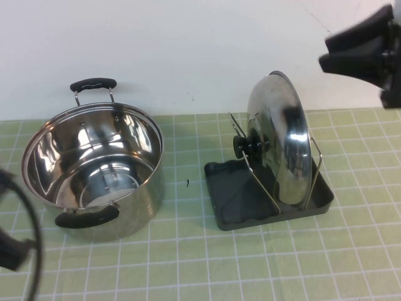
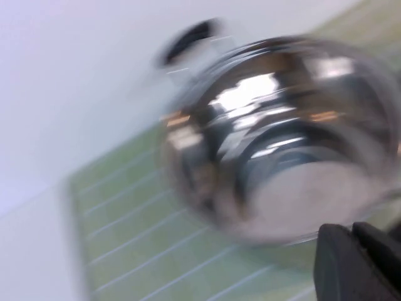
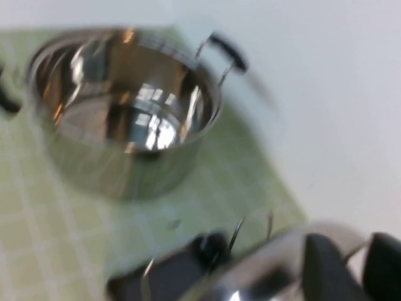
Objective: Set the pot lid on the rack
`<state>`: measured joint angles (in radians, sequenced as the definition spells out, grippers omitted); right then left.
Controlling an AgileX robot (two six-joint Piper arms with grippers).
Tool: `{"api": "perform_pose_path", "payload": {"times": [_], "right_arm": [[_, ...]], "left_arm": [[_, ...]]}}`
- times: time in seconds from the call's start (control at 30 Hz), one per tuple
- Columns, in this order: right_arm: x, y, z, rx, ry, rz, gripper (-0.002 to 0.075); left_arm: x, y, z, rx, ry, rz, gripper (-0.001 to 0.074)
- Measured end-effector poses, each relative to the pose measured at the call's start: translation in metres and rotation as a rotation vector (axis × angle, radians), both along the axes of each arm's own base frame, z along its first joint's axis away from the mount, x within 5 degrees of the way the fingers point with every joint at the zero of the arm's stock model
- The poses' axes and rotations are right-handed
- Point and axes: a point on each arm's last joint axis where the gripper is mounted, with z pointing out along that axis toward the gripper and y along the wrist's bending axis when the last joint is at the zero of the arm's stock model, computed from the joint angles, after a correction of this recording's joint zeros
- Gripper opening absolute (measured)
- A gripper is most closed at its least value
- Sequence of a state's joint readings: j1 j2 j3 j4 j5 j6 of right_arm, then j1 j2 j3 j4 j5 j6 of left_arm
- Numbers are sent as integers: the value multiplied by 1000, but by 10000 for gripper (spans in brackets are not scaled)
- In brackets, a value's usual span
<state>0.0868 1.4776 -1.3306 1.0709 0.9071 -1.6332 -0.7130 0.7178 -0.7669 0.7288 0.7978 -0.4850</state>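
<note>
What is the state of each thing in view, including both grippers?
pot lid: standing on edge in the rack, knob facing the pot, not held.
rack: flat on the table, holding the lid.
pot: upright, uncovered, empty.
right gripper: raised above the lid, holding nothing.
left gripper: near the pot, holding nothing.

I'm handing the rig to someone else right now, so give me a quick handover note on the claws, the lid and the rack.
Left claw: raised at the near left, by the pot, holding nothing.
Right claw: raised at the far right, above and clear of the lid, empty.
Pot lid: on edge in the rack between the wire loops, knob facing the pot.
Done: lid racked.
Left: only parking the arms, likely.
</note>
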Motion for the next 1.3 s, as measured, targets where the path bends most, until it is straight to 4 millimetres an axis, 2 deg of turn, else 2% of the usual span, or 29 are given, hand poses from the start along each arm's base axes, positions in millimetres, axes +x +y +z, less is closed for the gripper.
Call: {"api": "perform_pose_path", "payload": {"times": [0.07,0.13,0.27,0.4,0.6,0.7,0.77,0.9,1.17,1.3], "right_arm": [[-11,-4,3,-73,30,6,86],[-20,-9,0,-163,83,-1,39],[-30,-32,-14,-426,250,-138,8],[-33,-57,-15,-611,313,-378,2],[-51,-66,13,-568,169,-535,0],[-71,-66,23,-500,75,-557,0],[-87,-65,22,-451,19,-557,-1],[-123,-61,0,-350,-35,-531,-1],[-191,-54,-90,-184,19,-482,-1],[-215,-57,-112,-141,-38,-512,-1]], "left_arm": [[-2,12,3,46,-16,92,-1],[-5,23,6,72,-15,187,-1],[-10,37,8,69,21,343,-2],[-17,38,6,-60,53,358,-2],[-35,33,-4,-311,-1,164,-2],[-44,33,-18,-374,-50,75,-2],[-49,33,-29,-410,-74,24,-1],[-57,31,-52,-461,-112,-64,-2],[-65,20,-92,-526,-195,-254,-2],[-65,16,-103,-525,-186,-287,-1]]}}
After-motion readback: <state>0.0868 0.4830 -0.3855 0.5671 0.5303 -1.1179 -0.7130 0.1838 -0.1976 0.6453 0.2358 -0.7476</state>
